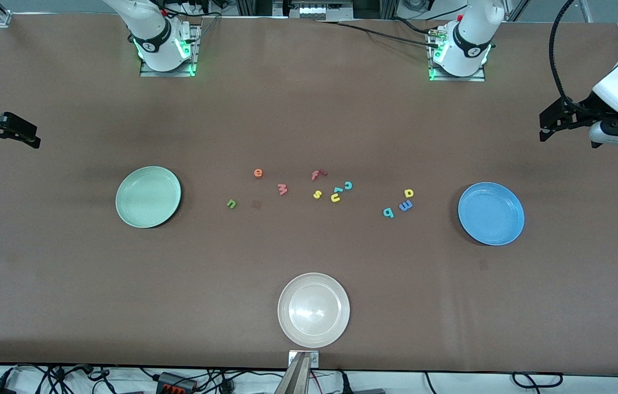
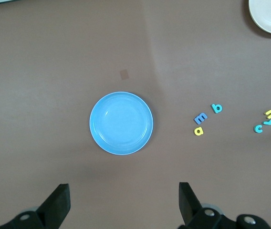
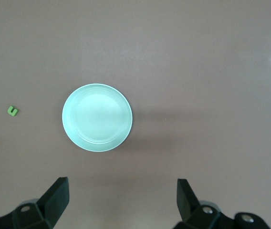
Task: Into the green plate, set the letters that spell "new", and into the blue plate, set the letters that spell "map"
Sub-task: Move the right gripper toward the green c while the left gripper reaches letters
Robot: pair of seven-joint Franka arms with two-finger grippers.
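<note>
Nearest the front camera, at the bottom centre of the frame, sits a round whitish-beige plate [image 1: 313, 310], which plays no part in what we have to do. We see nothing sorted yet: the round pale mint-green plate [image 1: 148, 196] at centre-left and the round bright blue plate [image 1: 490, 213] at centre-right both lie bare. Between them the tiny foam letters are scattered. For "new" we pick out the green n [image 1: 231, 204], the orange e [image 1: 258, 173] and the salmon-red w [image 1: 283, 189], toward the green plate. For "map" the blue m [image 1: 406, 206], the yellow a [image 1: 408, 192] and the teal p [image 1: 388, 212] cluster close to the blue plate. A red f [image 1: 317, 174], yellow s [image 1: 317, 194], yellow u [image 1: 336, 197] and teal c [image 1: 348, 185] in the middle are decoys. Our left gripper [image 1: 549, 127] hangs at the upper right edge, our right gripper [image 1: 24, 135] at the upper left edge, each with fingers spread wide and holding nothing. We judge that we stand at the very first step; the next move calls for bringing one gripper down precisely over a single small letter, clear of its neighbours.
</note>
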